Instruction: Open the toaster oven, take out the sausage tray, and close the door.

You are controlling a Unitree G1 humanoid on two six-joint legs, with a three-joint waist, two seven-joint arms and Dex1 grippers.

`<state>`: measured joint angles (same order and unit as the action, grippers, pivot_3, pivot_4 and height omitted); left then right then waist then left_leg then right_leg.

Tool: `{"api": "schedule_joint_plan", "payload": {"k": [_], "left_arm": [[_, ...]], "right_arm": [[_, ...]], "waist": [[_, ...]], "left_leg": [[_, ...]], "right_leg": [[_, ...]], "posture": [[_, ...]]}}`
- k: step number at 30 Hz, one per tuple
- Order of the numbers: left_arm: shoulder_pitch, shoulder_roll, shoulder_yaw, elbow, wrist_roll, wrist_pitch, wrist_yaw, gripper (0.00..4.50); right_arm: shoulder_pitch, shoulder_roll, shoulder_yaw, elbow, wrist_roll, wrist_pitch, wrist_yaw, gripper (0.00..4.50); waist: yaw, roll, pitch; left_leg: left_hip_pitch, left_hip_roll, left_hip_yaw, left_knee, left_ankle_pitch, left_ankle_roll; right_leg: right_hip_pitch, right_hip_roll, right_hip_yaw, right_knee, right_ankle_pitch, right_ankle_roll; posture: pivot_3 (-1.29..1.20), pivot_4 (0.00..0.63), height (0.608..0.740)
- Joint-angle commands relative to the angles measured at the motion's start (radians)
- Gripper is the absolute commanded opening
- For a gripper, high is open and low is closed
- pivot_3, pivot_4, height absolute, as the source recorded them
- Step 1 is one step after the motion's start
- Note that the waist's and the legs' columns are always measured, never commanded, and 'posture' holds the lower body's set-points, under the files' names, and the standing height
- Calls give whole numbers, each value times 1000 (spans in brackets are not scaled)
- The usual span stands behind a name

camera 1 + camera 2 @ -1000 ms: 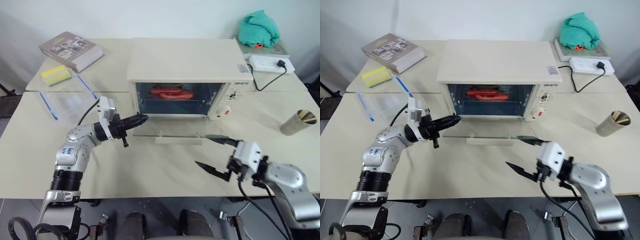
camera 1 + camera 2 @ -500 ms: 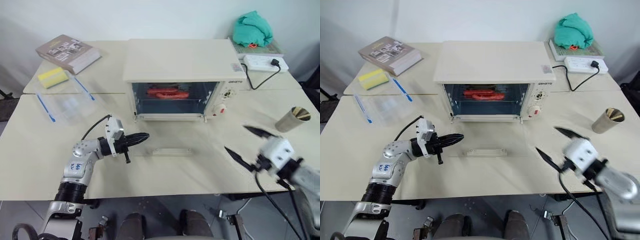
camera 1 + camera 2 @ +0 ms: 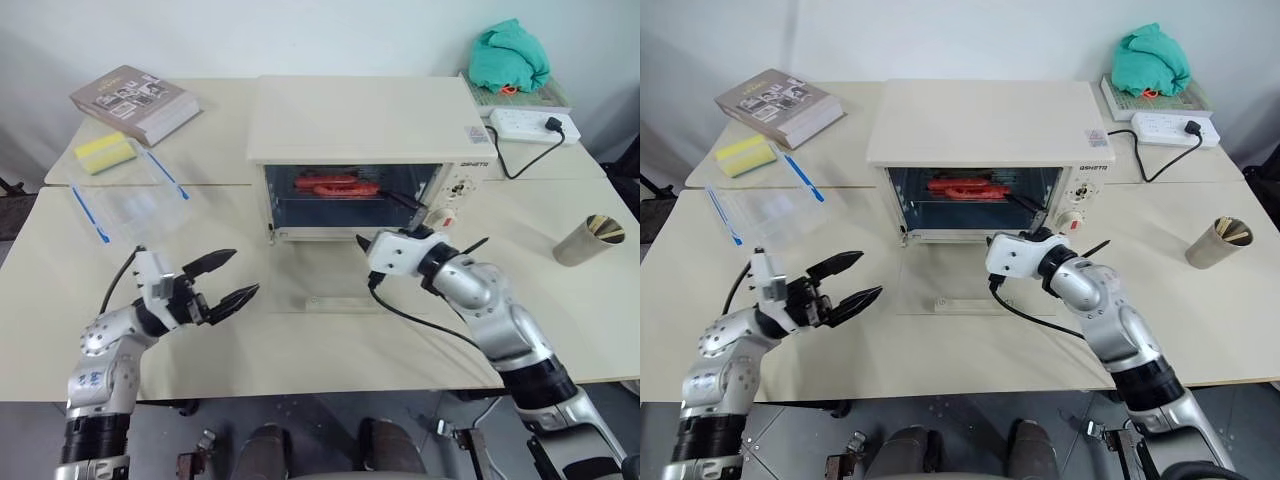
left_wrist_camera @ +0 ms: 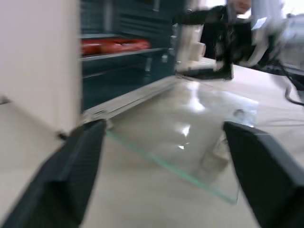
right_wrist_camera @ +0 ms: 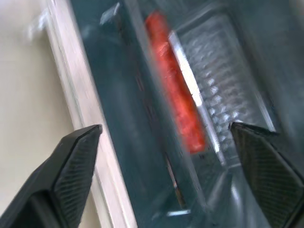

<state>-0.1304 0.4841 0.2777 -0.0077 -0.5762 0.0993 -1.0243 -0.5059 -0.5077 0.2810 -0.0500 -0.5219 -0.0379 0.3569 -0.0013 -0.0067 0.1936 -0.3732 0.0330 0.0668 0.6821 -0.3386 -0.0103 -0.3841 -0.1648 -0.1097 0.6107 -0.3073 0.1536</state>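
We have the door (image 3: 345, 282) down flat on the tabletop (image 3: 560, 310) in front of the toaster oven (image 3: 365, 150), its glass lying level with the bar handle (image 3: 345, 300) at the near edge, so the opening step looks done and we are at the start of the second one: fetching the sausage tray (image 5: 223, 114). That tray sits on the rack inside the oven cavity, with the two red sausages (image 3: 338, 185) lying across it toward the front. Our right tool (image 3: 1060, 228) is at the right side of the oven mouth, above the lowered door, its two black fingers spread wide with nothing between them; one finger reaches into the opening, the other is outside it, low over the door. From its wrist view the sausages and the ridged tray floor lie straight ahead between the spread fingers. Our left tool (image 3: 222, 280) hangs off to the left over bare tabletop, well apart from the oven, also wide open and empty. The next move, as we judge it, calls for the right tool to go deeper and lower so that the tray's front lip sits between its fingers, then close on the lip and draw the tray straight out over the door without tipping it.
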Motion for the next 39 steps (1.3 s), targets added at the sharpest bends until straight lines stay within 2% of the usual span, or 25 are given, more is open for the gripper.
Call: {"api": "schedule_joint_plan", "payload": {"k": [1, 5, 8, 17, 27, 31, 39], "left_arm": [[28, 10, 28, -64, -30, -2, 14, 4473], [41, 2, 20, -87, -32, 0, 25, 4473], [38, -1, 15, -87, -15, -18, 34, 4500], [28, -1, 9, -70, -22, -20, 25, 4500], [12, -4, -1, -44, -23, -30, 12, 4500], [8, -4, -3, -33, -22, -36, 4, 4500], [-7, -5, -7, -8, -21, -44, -6, 4500]], "right_arm": [[-72, 23, 15, 55, -121, 31, -98, 4500], [-118, 53, 28, 108, -189, 61, -160, 4500], [-135, 69, 24, 124, -206, 68, -183, 3865], [-130, 87, 30, 108, -233, 108, -143, 760], [-128, 93, 30, 97, -252, 139, -125, 760], [-132, 97, 32, 93, -251, 142, -117, 31], [-124, 89, 34, 38, -241, 108, -71, 31]], "waist": [[-4, 0, 0], [-6, 0, 0], [-8, 0, 0], [-28, 0, 0], [-29, 0, 0], [-29, 0, 0], [-30, -1, 0]], "left_leg": [[0, 0, 1, 0, 0, 0], [0, 0, 1, 0, 0, 0], [-3, 0, 1, 0, 0, 0], [-4, 0, 1, -1, 0, 0], [-4, 0, 1, -1, 0, 0], [-4, 0, 1, -1, 0, 0], [-4, 0, 2, -1, 0, -1]], "right_leg": [[0, 0, 0, 0, 0, 0], [-2, 0, 0, 1, 0, 0], [-4, 0, 1, 2, 0, 0], [-6, 0, 1, 3, 0, 0], [-7, 0, 1, 4, 0, 0], [-7, 0, 1, 4, 0, 0], [-7, 0, 1, 4, 0, 0]], "posture": [[0, 150, 740], [0, 150, 740], [0, 150, 740], [0, 150, 740], [0, 150, 740], [0, 150, 740], [0, 150, 740]]}}
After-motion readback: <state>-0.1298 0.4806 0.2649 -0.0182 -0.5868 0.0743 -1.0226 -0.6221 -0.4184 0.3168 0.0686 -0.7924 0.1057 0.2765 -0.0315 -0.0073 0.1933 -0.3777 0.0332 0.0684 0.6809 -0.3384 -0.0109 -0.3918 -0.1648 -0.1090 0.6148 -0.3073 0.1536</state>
